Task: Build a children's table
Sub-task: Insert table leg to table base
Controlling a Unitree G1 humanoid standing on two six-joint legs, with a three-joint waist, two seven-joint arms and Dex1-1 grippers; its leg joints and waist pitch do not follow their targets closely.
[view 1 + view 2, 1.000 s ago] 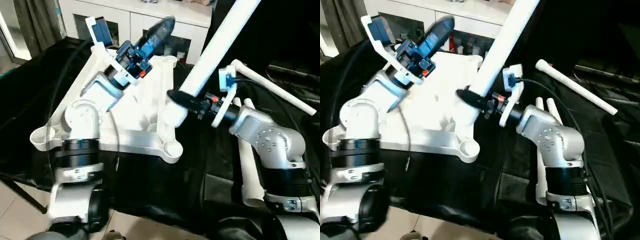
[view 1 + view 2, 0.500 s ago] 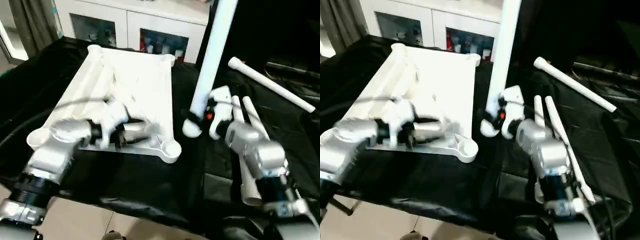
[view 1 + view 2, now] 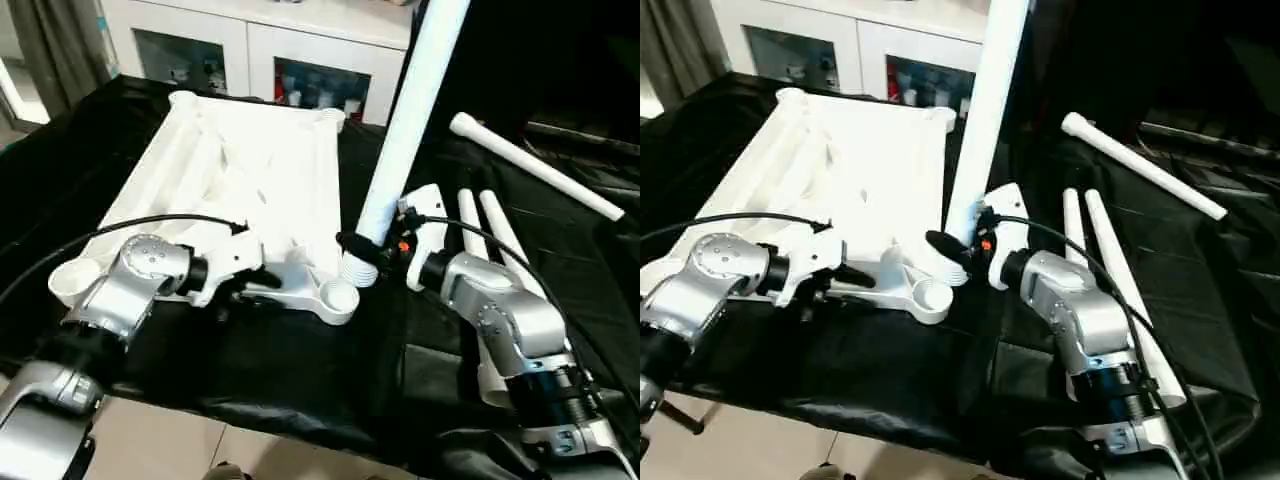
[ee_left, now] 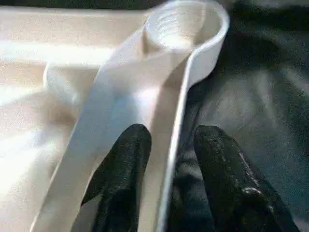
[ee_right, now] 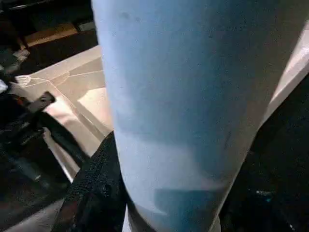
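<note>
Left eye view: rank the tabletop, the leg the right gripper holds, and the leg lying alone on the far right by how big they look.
1. tabletop, clearly the largest.
2. held leg, thick and long, though it stands nearer the camera.
3. lone leg, looks thinnest; it lies farther off, so the true difference between the legs is unsure.

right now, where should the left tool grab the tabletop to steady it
On the near raised rim of the tabletop, just beside the near corner socket. Come from the near edge, one finger inside the rim and one outside: the rim is a thin upright wall.
</note>
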